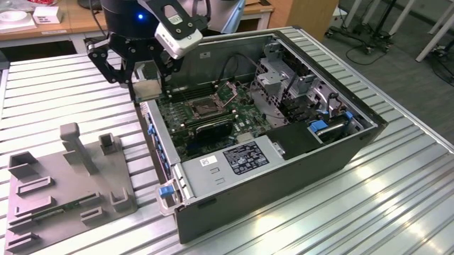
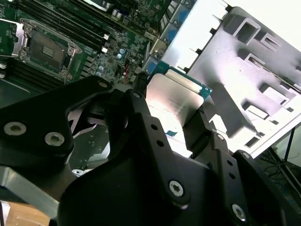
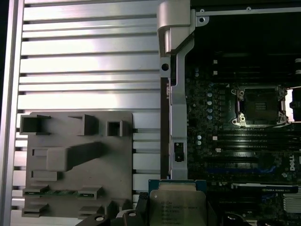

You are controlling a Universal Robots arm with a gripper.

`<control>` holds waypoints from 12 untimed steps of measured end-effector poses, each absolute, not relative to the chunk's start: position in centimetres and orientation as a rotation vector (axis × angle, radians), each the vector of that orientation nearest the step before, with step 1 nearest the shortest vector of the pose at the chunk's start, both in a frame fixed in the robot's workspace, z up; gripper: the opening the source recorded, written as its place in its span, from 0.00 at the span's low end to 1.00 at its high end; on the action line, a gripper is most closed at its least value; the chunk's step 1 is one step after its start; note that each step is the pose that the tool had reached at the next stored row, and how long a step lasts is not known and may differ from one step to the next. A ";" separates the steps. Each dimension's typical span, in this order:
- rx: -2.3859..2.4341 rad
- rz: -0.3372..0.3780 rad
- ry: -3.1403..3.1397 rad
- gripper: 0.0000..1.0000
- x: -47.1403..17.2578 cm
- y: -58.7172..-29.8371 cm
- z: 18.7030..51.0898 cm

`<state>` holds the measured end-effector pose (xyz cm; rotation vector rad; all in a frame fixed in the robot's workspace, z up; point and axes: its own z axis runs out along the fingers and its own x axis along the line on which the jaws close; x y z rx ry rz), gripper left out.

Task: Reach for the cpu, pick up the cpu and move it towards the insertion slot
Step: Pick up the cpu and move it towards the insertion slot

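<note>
Gripping the cpu (image 2: 175,92) by two opposite edges, the gripper (image 2: 171,113) holds it aloft over the computer case (image 1: 284,159) wall at the exterior view's left, seemingly clear of it; the insertion slot (image 1: 206,109) sits on the green board inside, well apart from the chip; a grey fixture tray (image 1: 64,186) rests on the slatted table (image 1: 397,202) beside the case.

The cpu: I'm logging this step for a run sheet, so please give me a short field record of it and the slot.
cpu: pale metal face, held off the surfaces
held by: jaws, shut on its edges
position: by the computer case wall, on the exterior view's left of the board
insertion slot: empty, dark centre showing
cpu to slot: apart, not yet over it
</note>
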<state>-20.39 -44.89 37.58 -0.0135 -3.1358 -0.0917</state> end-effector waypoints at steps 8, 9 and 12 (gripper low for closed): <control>-0.013 -0.092 -3.136 0.55 -20.0 -44.9 37.6; -0.014 -0.092 -3.136 0.55 -20.0 -44.9 37.6; -0.013 -0.092 -3.136 0.55 -19.9 -44.9 37.6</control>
